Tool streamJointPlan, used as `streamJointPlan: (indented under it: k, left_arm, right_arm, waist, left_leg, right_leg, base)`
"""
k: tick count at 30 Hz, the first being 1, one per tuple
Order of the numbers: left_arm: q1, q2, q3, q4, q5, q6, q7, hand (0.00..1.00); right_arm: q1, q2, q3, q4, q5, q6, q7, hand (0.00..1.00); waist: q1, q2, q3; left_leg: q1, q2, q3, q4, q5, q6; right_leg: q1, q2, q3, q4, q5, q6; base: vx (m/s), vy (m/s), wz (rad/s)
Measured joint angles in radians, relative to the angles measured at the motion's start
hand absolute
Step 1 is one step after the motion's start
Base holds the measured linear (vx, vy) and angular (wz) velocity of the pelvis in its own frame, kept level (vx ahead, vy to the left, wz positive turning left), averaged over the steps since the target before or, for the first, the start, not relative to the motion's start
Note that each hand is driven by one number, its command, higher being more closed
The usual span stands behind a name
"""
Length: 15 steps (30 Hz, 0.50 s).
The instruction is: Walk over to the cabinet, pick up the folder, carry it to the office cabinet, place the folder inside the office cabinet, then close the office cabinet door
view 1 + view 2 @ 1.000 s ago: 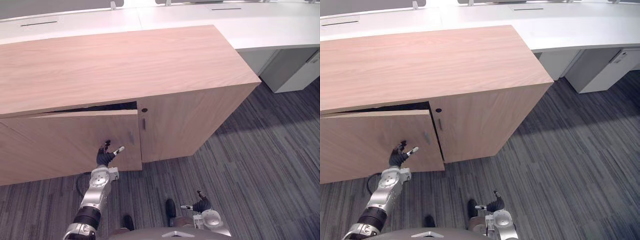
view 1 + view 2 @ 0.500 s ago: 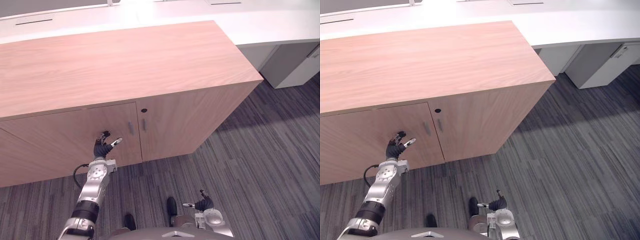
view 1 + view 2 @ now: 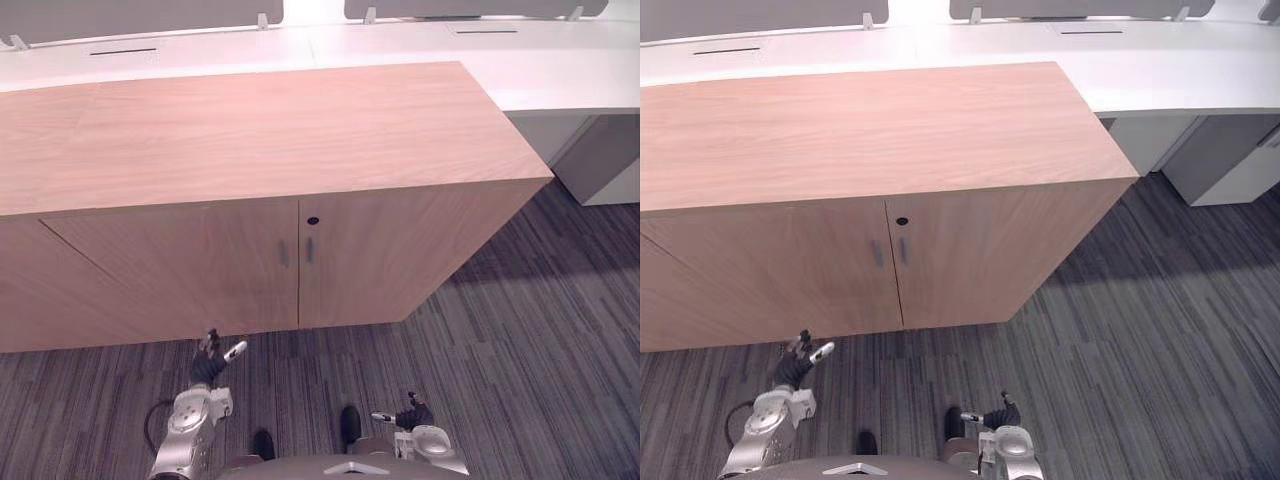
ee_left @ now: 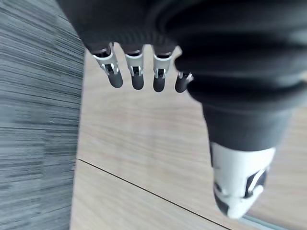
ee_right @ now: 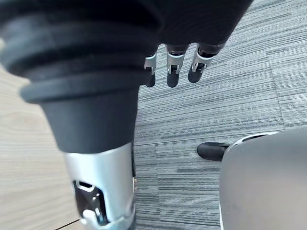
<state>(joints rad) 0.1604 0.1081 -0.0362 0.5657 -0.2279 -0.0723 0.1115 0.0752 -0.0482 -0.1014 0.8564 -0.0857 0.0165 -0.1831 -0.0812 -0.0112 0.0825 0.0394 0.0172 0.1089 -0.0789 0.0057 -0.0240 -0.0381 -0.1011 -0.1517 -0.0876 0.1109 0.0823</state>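
The wooden office cabinet (image 3: 250, 130) stands in front of me with both doors flush. Its left door (image 3: 180, 270) and right door (image 3: 400, 250) meet at two small handles (image 3: 284, 253) under a round keyhole (image 3: 313, 220). My left hand (image 3: 208, 365) hovers open above the carpet, a short way off the left door's lower edge and touching nothing. In the left wrist view its fingers (image 4: 136, 76) point at the wood panel. My right hand (image 3: 410, 415) hangs low near my body, open and empty, with its fingers (image 5: 172, 72) over the carpet.
White desks (image 3: 560, 70) run along behind the cabinet. A grey pedestal (image 3: 610, 160) stands under the desk at the far right. Dark striped carpet (image 3: 520, 380) stretches to the right of the cabinet.
The left door, ajar a second ago, went shut under my left hand. That hand has since drawn back from the door. The whole view has also shifted.
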Motion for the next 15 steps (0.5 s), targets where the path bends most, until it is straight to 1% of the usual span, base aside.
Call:
streamJointPlan:
  k: [3,6,9,11,15]
  left_arm:
    - [-0.006,0.000,0.033,0.148,0.064,0.018,-0.014,0.00]
    - [-0.010,0.001,0.081,0.283,0.123,0.031,-0.008,0.00]
    - [-0.003,0.002,0.114,0.331,0.149,0.037,0.008,0.00]
    - [-0.002,0.004,0.116,0.355,0.171,0.040,0.020,0.00]
    - [-0.004,0.000,0.121,0.370,0.193,0.042,0.029,0.00]
  right_arm:
    - [-0.010,0.000,0.000,0.036,0.000,0.000,0.000,0.00]
    - [-0.027,-0.001,0.000,0.070,0.000,0.001,0.000,0.00]
    - [-0.032,0.000,0.000,0.074,0.000,0.000,0.000,0.00]
    - [-0.037,0.000,-0.001,0.082,0.000,0.000,0.000,0.00]
    - [-0.041,0.000,0.000,0.108,0.000,0.000,0.001,0.00]
  waist:
    - [0.019,-0.012,-0.009]
    - [0.024,-0.020,-0.014]
    - [0.026,-0.024,-0.015]
    - [0.032,-0.026,-0.016]
    - [0.034,-0.031,-0.017]
  left_leg:
    - [0.000,0.000,0.000,0.000,0.004,0.007]
    - [0.009,-0.002,0.000,0.000,0.005,0.009]
    - [0.020,-0.005,-0.001,0.000,0.004,0.010]
    - [0.026,-0.007,0.000,0.000,0.006,0.012]
    - [0.032,-0.008,0.001,0.000,0.004,0.010]
  right_leg:
    - [0.001,0.001,0.000,0.001,-0.001,0.001]
    - [0.009,0.000,0.001,0.004,-0.002,0.003]
    - [0.022,-0.002,0.001,0.006,-0.003,0.004]
    - [0.028,-0.005,0.000,0.006,-0.001,0.005]
    - [0.035,-0.006,0.001,0.002,-0.004,0.006]
  base:
    - [0.00,-0.001,0.02]
    - [0.00,0.000,0.00]
    - [-0.03,0.001,0.01]
    - [-0.07,-0.002,0.02]
    - [-0.07,-0.008,0.00]
